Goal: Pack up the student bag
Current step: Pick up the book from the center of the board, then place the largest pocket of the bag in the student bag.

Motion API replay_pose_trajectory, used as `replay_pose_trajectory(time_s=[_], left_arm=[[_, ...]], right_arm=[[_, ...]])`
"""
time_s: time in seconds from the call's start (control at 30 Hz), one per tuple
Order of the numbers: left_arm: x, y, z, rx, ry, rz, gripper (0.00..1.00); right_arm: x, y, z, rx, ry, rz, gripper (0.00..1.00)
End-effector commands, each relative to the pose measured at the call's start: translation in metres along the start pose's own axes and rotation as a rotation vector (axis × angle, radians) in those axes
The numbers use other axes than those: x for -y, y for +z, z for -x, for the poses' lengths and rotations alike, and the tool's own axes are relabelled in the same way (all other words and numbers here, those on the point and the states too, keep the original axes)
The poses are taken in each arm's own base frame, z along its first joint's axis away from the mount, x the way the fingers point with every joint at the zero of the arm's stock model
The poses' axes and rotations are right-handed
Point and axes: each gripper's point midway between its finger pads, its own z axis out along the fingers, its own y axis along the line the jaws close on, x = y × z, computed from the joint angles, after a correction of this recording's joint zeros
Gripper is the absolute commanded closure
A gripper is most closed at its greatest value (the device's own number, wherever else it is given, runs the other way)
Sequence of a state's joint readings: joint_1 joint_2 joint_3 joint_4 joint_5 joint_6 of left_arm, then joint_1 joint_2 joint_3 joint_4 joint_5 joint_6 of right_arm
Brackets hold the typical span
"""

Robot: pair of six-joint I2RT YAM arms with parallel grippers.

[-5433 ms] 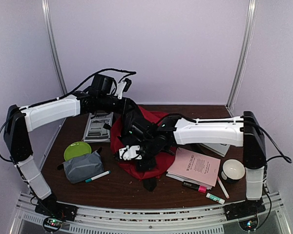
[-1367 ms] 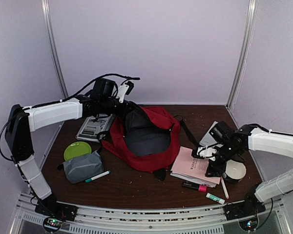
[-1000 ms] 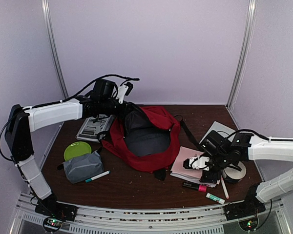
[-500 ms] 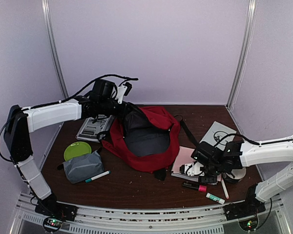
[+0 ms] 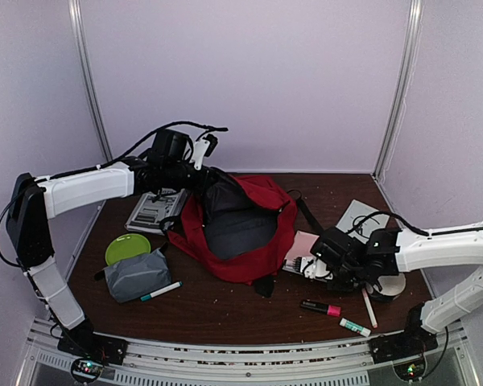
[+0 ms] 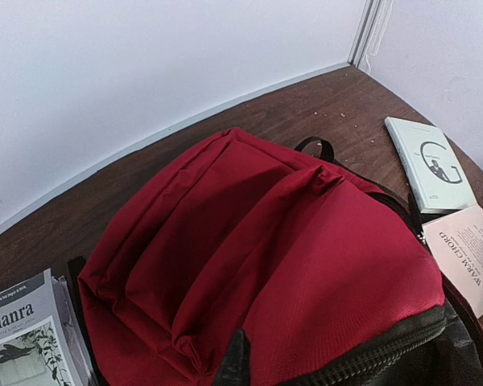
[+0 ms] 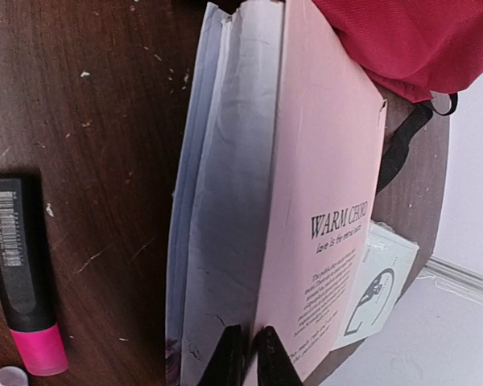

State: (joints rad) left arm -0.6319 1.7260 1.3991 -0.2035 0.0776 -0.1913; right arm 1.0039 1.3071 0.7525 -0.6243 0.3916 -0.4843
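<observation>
Where the table's middle lies, the student bag [image 5: 243,269] sits slumped: a big red fabric backpack, its black-zippered mouth gaping towards the near side over a dark grey lining [image 5: 235,225]. A black strap [image 5: 307,215] trails off its right side. The far-left rim is lifted to the left gripper [image 5: 203,182], which pinches it. From the left wrist only one dark fingertip [image 6: 233,360] shows, against the red cloth beside the zipper.

Just right of the bag, the right gripper [image 7: 245,354] has its jaws pressed on the edge of a pink booklet [image 7: 326,161] titled "WARM CHORD". The booklet is tipped so that its white pages fan out, and its far corner touches the bag.

The table [image 5: 225,312] is dark brown wood, flecked with pale crumbs. To the left lie a green plate [image 5: 127,247], a grey zip pouch [image 5: 137,275] and a teal-capped marker [image 5: 162,291]. A grey book marked "ianra" [image 6: 24,338] lies at the far left, beside the bag. Near the right lie a pink highlighter [image 5: 321,308] and a glue stick [image 5: 355,327]. A white book [image 6: 428,163] lies further off on the right. Pale lilac walls [image 5: 249,80] close in the far side and both flanks, with metal posts [image 5: 398,88] in the corners.
</observation>
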Motion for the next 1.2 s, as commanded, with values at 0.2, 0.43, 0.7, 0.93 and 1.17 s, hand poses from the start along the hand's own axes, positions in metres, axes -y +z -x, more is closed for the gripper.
replay_pose_trajectory(time_s=[0.2,0.43,0.7,0.93,1.17], left_arm=[[-0.001,-0.009,0.019,0.058,0.039,0.016,1.00],[0.000,-0.008,0.020,0.064,0.040,0.012,1.00],[-0.002,0.001,0.007,0.041,0.037,0.020,1.00],[-0.004,-0.006,0.005,0.020,0.027,0.034,0.27],[0.016,-0.050,0.025,0.180,-0.025,-0.071,0.13]], right_arm=[[0.058,-0.029,0.006,0.023,0.089,-0.106,1.00],[0.100,-0.053,-0.001,0.060,0.202,-0.099,1.00],[0.121,-0.082,0.003,0.226,0.371,0.054,1.00],[0.130,-0.121,0.042,0.462,0.441,0.243,1.00],[0.153,-0.165,0.087,0.734,0.534,0.442,1.00]])
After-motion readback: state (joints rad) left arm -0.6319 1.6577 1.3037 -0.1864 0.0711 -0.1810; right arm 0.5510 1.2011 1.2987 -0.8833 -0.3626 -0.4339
